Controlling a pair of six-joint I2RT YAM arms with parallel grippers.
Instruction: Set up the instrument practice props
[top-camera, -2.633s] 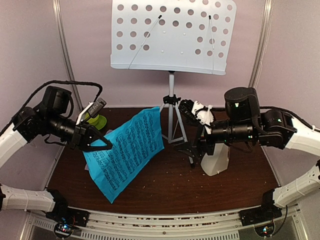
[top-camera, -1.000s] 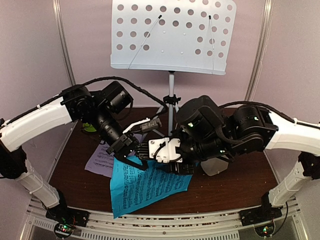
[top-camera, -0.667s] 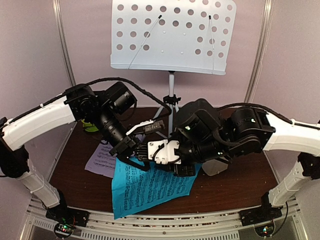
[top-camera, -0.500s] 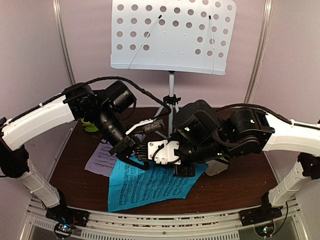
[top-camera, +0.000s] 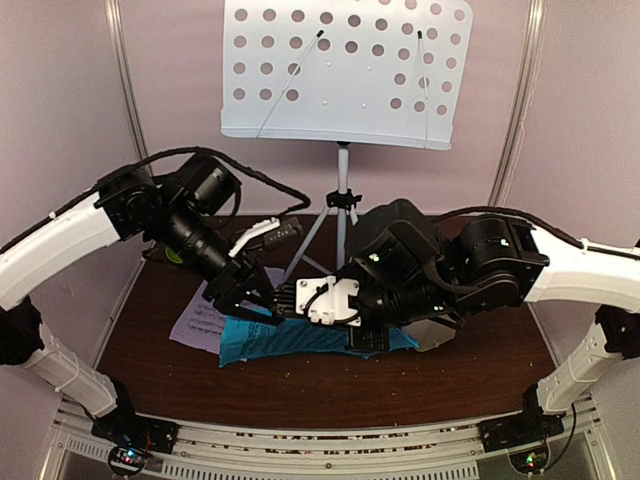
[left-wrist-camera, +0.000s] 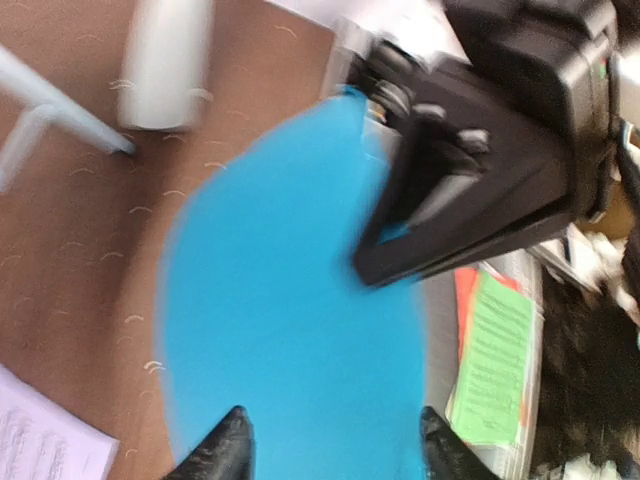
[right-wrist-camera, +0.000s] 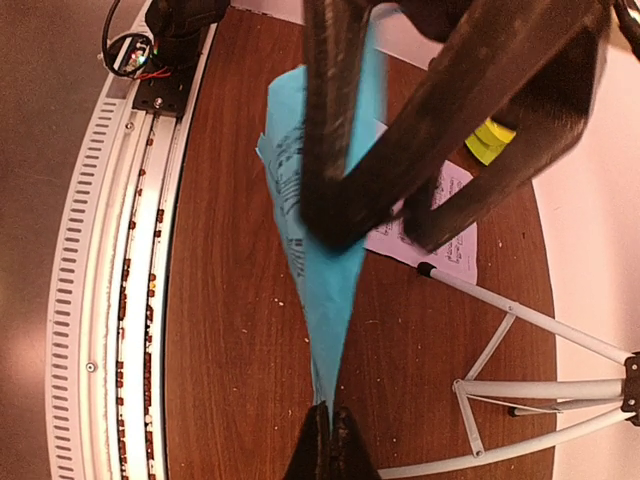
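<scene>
The cyan sheet-music page (top-camera: 290, 338) hangs low over the table, seen nearly edge-on from above. My right gripper (right-wrist-camera: 331, 432) is shut on one edge of it, and the page (right-wrist-camera: 335, 290) stretches away from the jaws. My left gripper (left-wrist-camera: 335, 455) is open, its fingertips (left-wrist-camera: 232, 448) spread above the blurred cyan page (left-wrist-camera: 290, 340) without touching it. The lilac page (top-camera: 200, 320) lies flat on the table at the left. The white perforated music stand (top-camera: 340, 70) rises at the back on its silver tripod (top-camera: 342, 200). The cream metronome (top-camera: 437, 335) is mostly hidden behind my right arm.
A bit of lime-green bowl (top-camera: 172, 256) shows behind my left arm. Tripod legs (right-wrist-camera: 520, 320) spread across the wood beside the lilac page (right-wrist-camera: 440, 240). The table's ribbed front rail (right-wrist-camera: 110, 300) runs along the near edge. Green and orange papers (left-wrist-camera: 490, 360) lie beyond the table.
My left gripper let go of the cyan page, opened and drew back to the left. The right gripper closed on the page, which has swung to near edge-on.
</scene>
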